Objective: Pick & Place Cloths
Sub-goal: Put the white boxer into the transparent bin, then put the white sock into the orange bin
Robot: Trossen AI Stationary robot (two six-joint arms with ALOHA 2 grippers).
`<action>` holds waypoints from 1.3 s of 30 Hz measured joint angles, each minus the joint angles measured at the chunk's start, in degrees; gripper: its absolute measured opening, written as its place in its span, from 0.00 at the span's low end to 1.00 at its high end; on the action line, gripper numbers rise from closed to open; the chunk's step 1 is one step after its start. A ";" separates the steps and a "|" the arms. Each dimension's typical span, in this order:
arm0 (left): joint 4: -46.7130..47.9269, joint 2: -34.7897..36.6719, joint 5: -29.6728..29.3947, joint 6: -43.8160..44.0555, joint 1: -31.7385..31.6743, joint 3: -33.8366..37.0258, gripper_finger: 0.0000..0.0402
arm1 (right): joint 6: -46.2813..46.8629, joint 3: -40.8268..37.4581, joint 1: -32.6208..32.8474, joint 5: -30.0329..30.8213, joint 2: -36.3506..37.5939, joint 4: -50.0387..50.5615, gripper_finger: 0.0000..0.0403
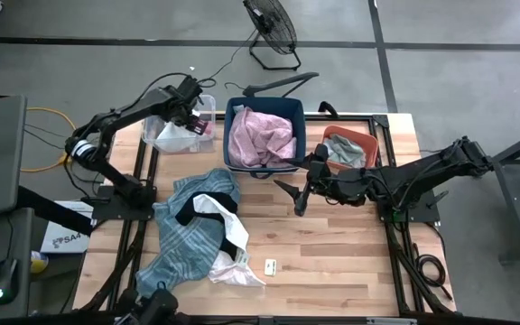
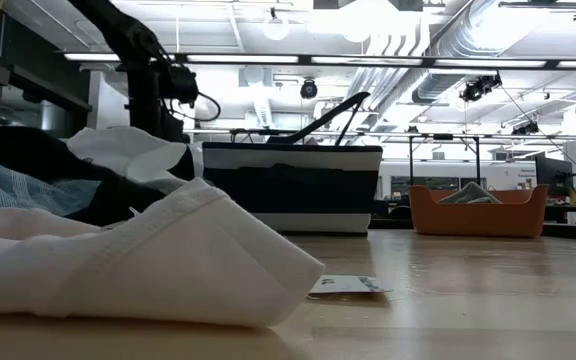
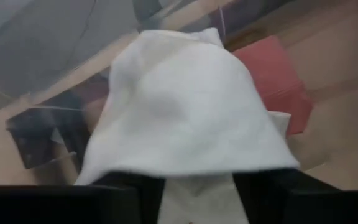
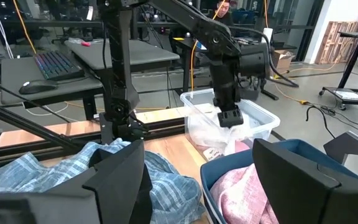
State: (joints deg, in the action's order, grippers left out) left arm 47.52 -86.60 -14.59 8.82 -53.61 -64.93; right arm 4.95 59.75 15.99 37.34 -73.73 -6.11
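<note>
Under the left tool (image 1: 190,108), wrist view shows white cloth (image 3: 185,118).

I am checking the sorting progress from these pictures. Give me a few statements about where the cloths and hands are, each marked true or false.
1. The pink cloth lies in the blue bin. True.
2. The left hand is over the orange bin. False: it is over the clear bin, above a white cloth.
3. The plaid cloth lies on the table. True.
4. The right hand grips the plaid cloth. False: it hangs open and empty beside the blue bin.
5. The orange bin is empty. False: a grey-green cloth lies in it.
</note>
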 joint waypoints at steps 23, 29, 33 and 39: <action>6.53 20.21 13.74 -5.87 0.00 0.06 0.62 | 2.89 0.00 0.00 -0.36 0.00 2.96 0.72; 4.73 28.43 18.15 -6.80 2.66 4.04 0.62 | 2.72 0.00 -0.23 -5.11 -2.75 3.20 0.72; 2.62 34.59 18.31 -5.28 6.74 7.66 0.62 | 3.48 0.00 -1.24 -8.32 -6.99 1.59 0.72; -2.41 42.00 18.31 -4.57 16.21 13.32 0.62 | 1.46 -0.02 -2.65 -9.27 -17.01 -6.41 0.72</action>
State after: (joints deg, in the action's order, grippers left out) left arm 45.12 -44.60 3.73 4.25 -37.40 -51.60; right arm 6.41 59.72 13.34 28.07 -90.74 -12.52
